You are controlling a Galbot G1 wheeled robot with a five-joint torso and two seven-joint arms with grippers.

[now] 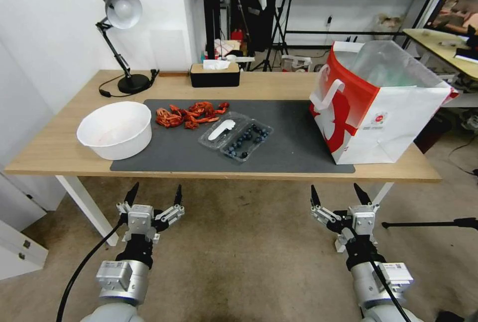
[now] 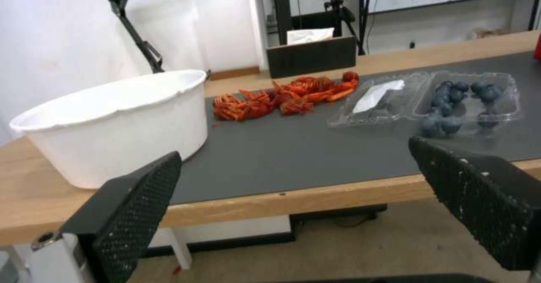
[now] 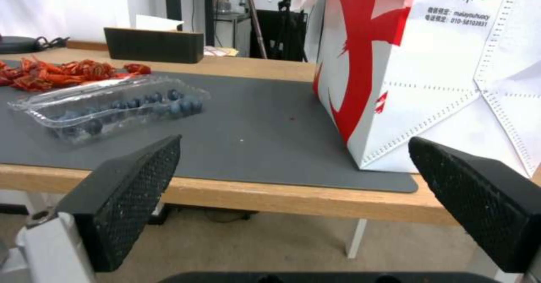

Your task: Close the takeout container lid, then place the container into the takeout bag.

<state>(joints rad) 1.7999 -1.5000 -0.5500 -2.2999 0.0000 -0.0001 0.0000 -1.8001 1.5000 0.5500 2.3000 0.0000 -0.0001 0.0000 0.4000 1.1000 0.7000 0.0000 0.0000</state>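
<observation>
The container [image 1: 236, 134] lies open at frame centre on the mat [image 1: 279, 148], lid [image 1: 222, 130] flat, bag [image 1: 378, 103] at right; both the left gripper [image 1: 154, 196] and right gripper [image 1: 338, 195] hang low with fingers spread, so closing is unstarted, needing a reach to the lid.

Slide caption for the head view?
Open takeout container on mat, takeout bag upright; both grippers open below table edge.

The container [image 1: 248, 140] lies open on the mat, blueberries inside, its labelled lid [image 1: 221, 130] flat beside it. The bag [image 1: 381, 105] stands open, well apart.
</observation>
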